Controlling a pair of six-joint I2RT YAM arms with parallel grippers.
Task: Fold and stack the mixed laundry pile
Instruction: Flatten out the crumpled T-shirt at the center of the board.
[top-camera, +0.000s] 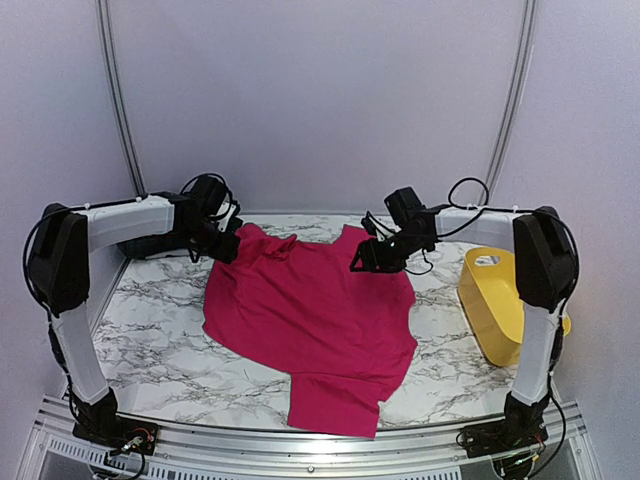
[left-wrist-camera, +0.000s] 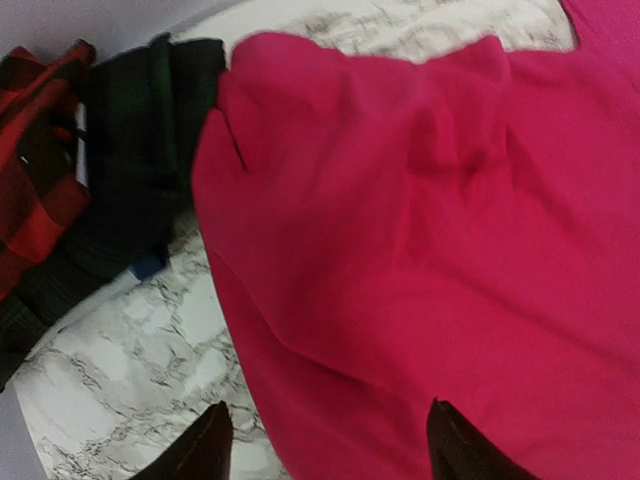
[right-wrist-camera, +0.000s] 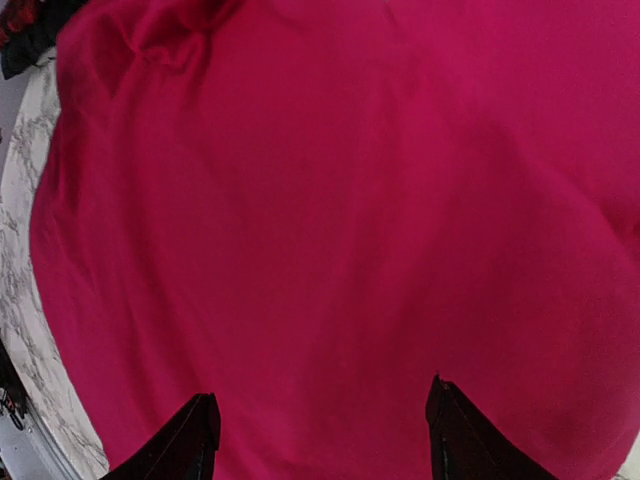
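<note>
At centre frame the pink garment (top-camera: 310, 320) lies spread but unfolded, the checked garment (left-wrist-camera: 35, 180) and plaid garment (left-wrist-camera: 140, 160) sit folded at upper left of the left wrist view, the checked one is stacked on the plaid one, and the left gripper (left-wrist-camera: 330, 425) and right gripper (right-wrist-camera: 325, 405) both stand open and empty.

Both arms stretch forward, left claw (top-camera: 224, 245) and right claw (top-camera: 360, 263) each with jaws parted.

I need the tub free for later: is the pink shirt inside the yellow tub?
No, the pink shirt lies spread on the marble table, apart from the yellow tub at the right.
</note>
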